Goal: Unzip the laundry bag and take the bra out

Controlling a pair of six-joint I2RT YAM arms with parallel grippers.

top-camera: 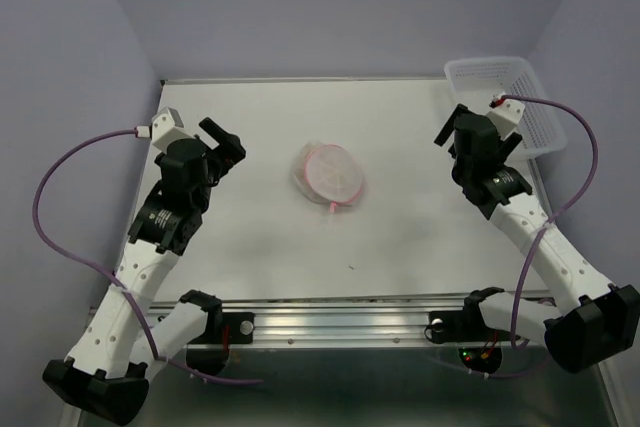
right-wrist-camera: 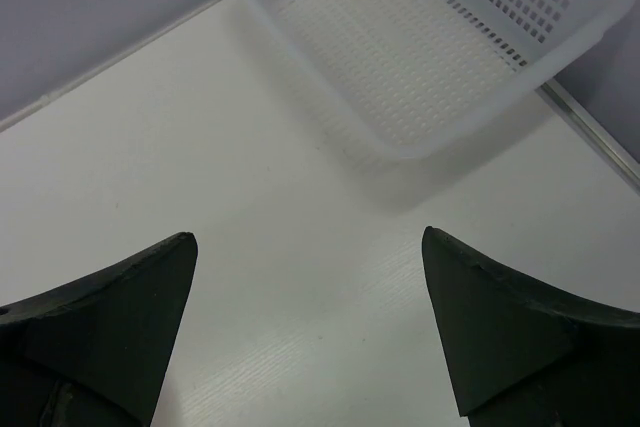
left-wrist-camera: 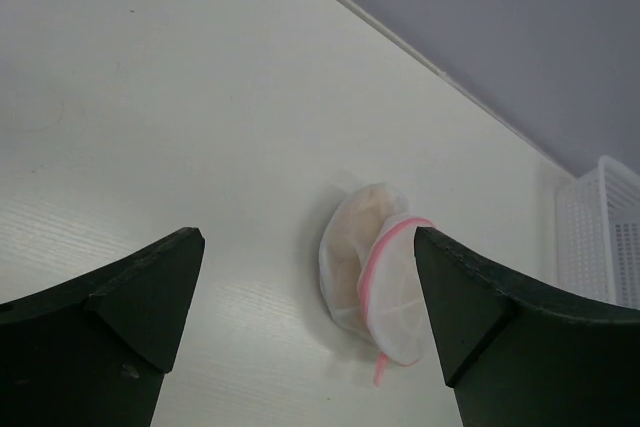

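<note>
Top view: laundry bag (top-camera: 330, 175) mid-bench (top-camera: 400, 237), roundish, pink zipper tail (top-camera: 330, 208) pointing to the near edge. Left claw (top-camera: 225, 147) and right claw (top-camera: 450, 129) spread, empty, well apart either side.
Left wrist: bag's long axis up-down in frame, tail down.
Right wrist: basket (right-wrist-camera: 330, 117) ahead.

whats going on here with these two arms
Two robot arms flank a small mesh laundry bag lying mid-table, and neither touches it. The left gripper is open and points at the bag from the side. The right gripper is open too, facing an empty white basket at the far right corner. The bag looks zipped, and pale peach fabric, likely the bra, shows through the mesh.
</note>
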